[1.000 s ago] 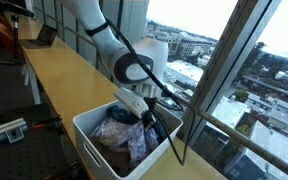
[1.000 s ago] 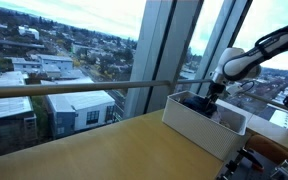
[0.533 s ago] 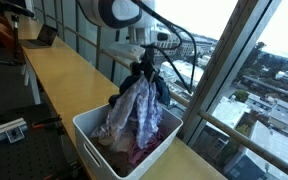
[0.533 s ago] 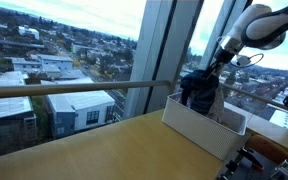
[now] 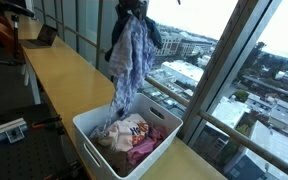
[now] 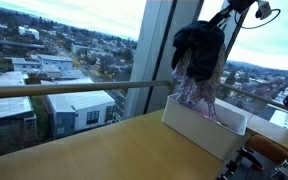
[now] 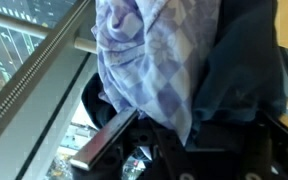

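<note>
Your gripper (image 6: 224,15) is clamped tight on a patterned cloth (image 5: 131,55) plus a dark garment (image 6: 194,45). Both dangle high above the white bin (image 5: 92,150), the cloth's tail reaching down into it.

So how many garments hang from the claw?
2: a pale checked cloth and a dark garment, both hanging over the white bin; folds may hide more.

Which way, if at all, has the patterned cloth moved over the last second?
Yes, upward: the patterned cloth now hangs high above the white bin, only its tail reaching down to it; earlier it lay inside.
</note>
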